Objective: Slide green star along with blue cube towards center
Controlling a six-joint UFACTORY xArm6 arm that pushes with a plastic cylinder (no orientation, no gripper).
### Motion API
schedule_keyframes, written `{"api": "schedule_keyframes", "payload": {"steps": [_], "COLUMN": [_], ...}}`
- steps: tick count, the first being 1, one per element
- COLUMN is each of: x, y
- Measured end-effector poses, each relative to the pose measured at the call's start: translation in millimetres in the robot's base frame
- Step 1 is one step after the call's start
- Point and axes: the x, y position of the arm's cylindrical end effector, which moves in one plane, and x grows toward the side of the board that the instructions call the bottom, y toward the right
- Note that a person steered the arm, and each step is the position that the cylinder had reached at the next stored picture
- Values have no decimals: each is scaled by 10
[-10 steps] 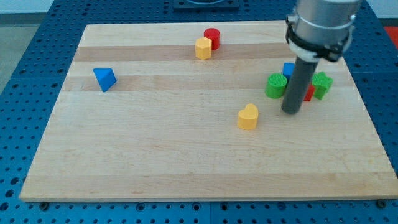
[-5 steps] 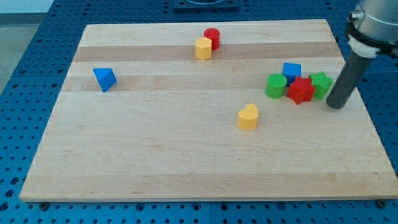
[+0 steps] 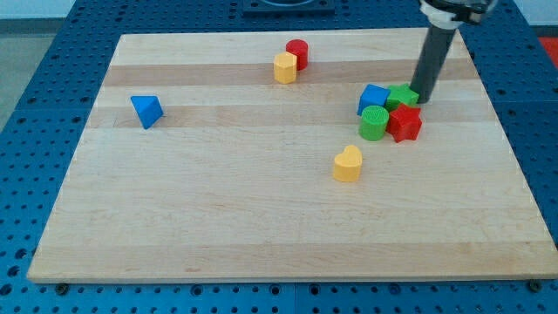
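Note:
The green star (image 3: 402, 96) sits on the right part of the wooden board (image 3: 218, 218), touching the blue cube (image 3: 373, 98) on its left. My tip (image 3: 421, 99) is at the green star's right edge, touching or nearly touching it. The rod rises from there toward the view's top right. A green cylinder (image 3: 373, 123) and a red star (image 3: 404, 123) sit just below the cube and the green star, packed against them.
A yellow heart (image 3: 347, 163) lies below and left of the cluster. A yellow hexagon (image 3: 284, 67) and a red cylinder (image 3: 297, 52) touch near the top middle. A blue triangular block (image 3: 146, 111) lies at the left.
My tip moved from below the cluster, round its right side, to its upper right. The green star and blue cube shifted left; the green cylinder moved slightly left and down, and the red star left and slightly up.

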Motion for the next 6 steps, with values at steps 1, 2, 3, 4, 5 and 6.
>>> {"api": "schedule_keyframes", "payload": {"steps": [1, 2, 3, 4, 5, 6], "x": [-23, -23, -23, -216, -451, -41], "y": [-309, -681, -969, -794, -166, 298]}}
